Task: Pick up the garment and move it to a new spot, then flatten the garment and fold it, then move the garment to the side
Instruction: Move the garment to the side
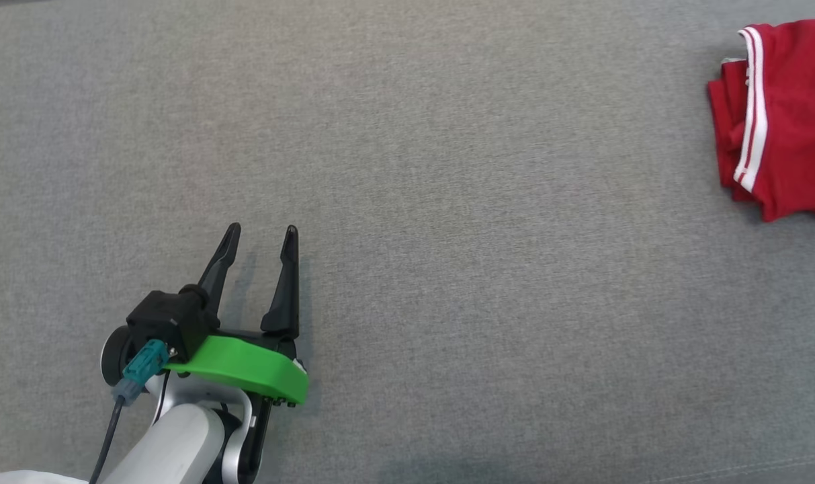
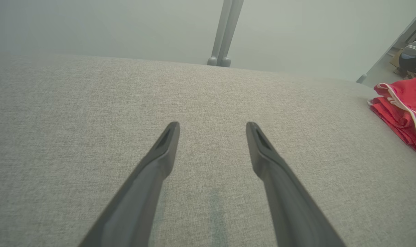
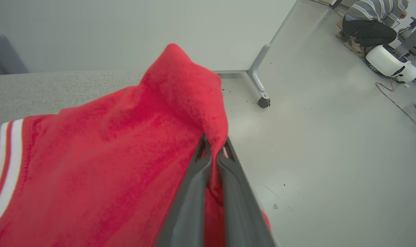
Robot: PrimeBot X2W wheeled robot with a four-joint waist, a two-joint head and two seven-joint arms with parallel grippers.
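The garment (image 1: 783, 114) is red with white stripes along a hem and lies folded at the far right of the grey fabric surface (image 1: 447, 202). The left wrist view shows the garment (image 2: 405, 109) at its right edge. My right gripper (image 3: 213, 151) is shut on a raised fold of the garment (image 3: 125, 154), whose red cloth bunches up above the fingertips. My left gripper (image 1: 259, 235) stands open at the lower left, well away from the garment, with nothing between its fingers (image 2: 166, 147).
Beyond the surface's right edge lies a pale floor (image 3: 331, 137) with a table leg on a caster (image 3: 262, 101). A person in a striped top (image 3: 376, 13) crouches at the far right by a white device and cables. A grey post (image 2: 225, 34) stands behind the surface.
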